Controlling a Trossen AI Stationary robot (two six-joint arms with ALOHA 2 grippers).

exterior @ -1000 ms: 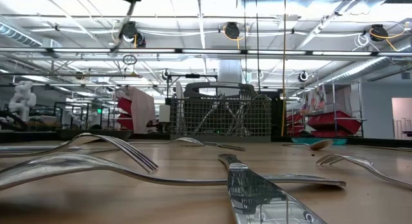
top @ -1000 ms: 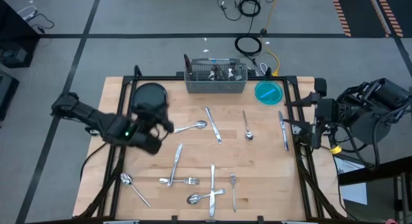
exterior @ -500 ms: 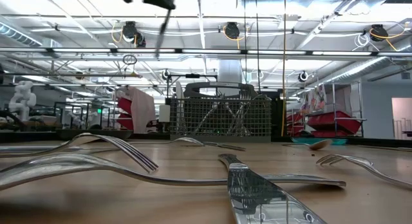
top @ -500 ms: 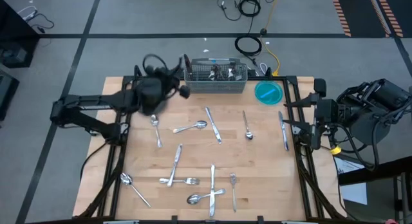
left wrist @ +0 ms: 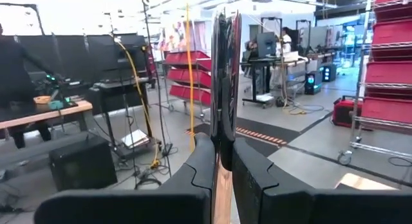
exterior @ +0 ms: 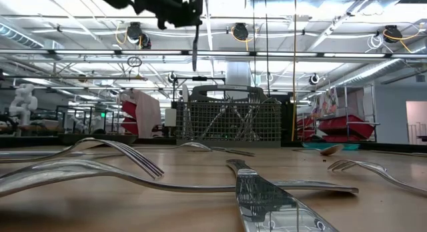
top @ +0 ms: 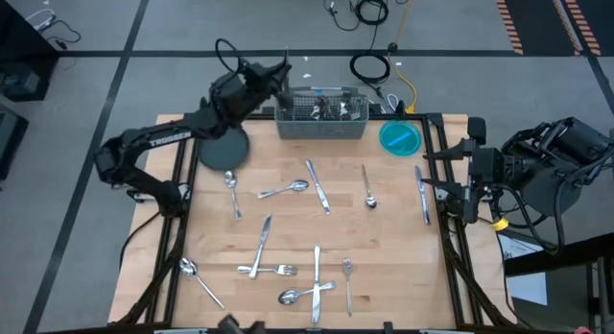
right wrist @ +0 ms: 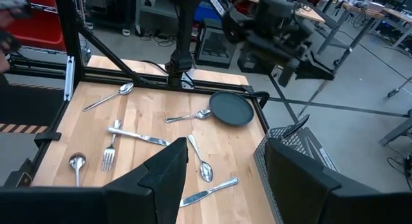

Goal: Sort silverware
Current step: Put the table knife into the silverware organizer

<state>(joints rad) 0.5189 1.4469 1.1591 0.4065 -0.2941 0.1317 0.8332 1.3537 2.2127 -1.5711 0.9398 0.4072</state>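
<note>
**Q:** What was the left arm doing when you paused?

**A:** I had the left gripper (exterior: 193, 7) raised high over the left end of the caddy (top: 321, 116), its fingers (left wrist: 254, 169) clamped on a knife (exterior: 195, 49). In the low view the knife hung nearly straight down from the jaws, above the caddy's rim and clear of it. I'd judge I held it upright like that so it could drop lengthwise into a compartment rather than lie across the mesh.

**Q:** And the plate?

**A:** The plate (top: 223, 148) sat on the table (top: 384, 267) just left of the caddy, under the arm, with nothing on it that I could see.

**Q:** What was left on the table?

**A:** Plenty. A spoon (top: 232, 188) lay near the plate, another spoon (top: 287, 190) and a knife beside it in the middle, and a loose cluster of forks and spoons (top: 288, 276) toward the near edge. Further right lay one more spoon (top: 368, 190), and a knife (top: 423, 196) close to the right edge. The caddy already held some pieces, standing on end.

**Q:** The right arm?

**A:** I'd parked it off the right edge, the right gripper (right wrist: 225, 179) with its jaws apart and holding nothing, out of the left arm's way.
</note>
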